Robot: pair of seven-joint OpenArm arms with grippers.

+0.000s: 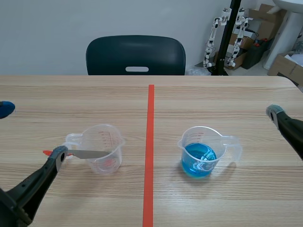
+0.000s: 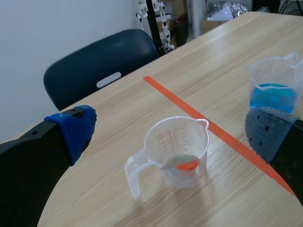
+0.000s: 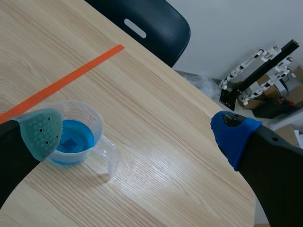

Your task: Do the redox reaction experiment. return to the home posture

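Blue solution fills the blue cup (image 1: 202,158), lower right of centre on the counter (image 1: 227,94). The clear cup (image 1: 102,150), lower left, holds a grey strip (image 2: 170,163) and an orange-red bit; what they are I cannot tell. Both cups stand upright, one either side of the tape line (image 1: 149,142), and I touch neither. My left jaws are spread wide and empty, framing the clear cup. My right jaws likewise gape, empty, beside the blue cup. Judgement: with nothing held and both arms low at the frame edges, the return to home looks nearly complete.
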